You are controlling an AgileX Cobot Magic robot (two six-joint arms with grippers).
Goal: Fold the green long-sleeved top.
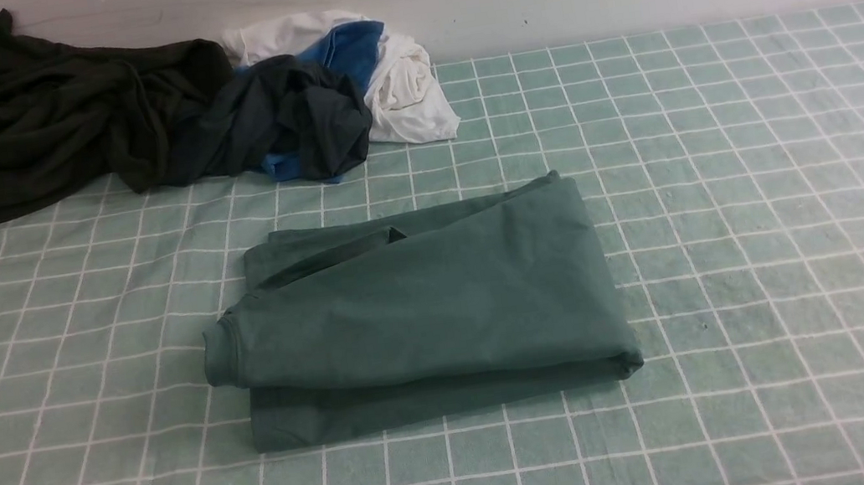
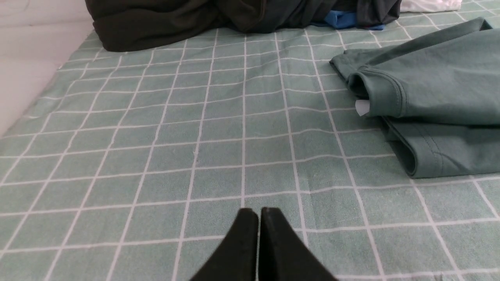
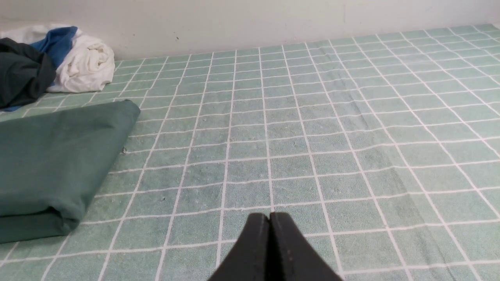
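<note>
Already the green long-sleeved top (image 1: 416, 312) lay folded mid-cloth, its cuff (image 2: 375, 91) slightly loose. My left gripper (image 2: 258, 212) and right gripper (image 3: 269, 216) were pressed together, empty, apart from it; I judged only gentle tidying remained.

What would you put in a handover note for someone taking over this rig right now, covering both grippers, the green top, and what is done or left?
Left gripper: shut, empty, over bare cloth, apart from the top.
Right gripper: shut, empty, likewise apart from it.
Green long-sleeved cotton top: lies folded into a compact rectangle mid-table on the green checked tablecloth, a cuff sticking out on the robot's left.
Pile of dark, white and blue clothes: far left by the wall, separate.
Done: folding looks complete.
Left: probably nothing; perhaps tuck in the cuff.
</note>
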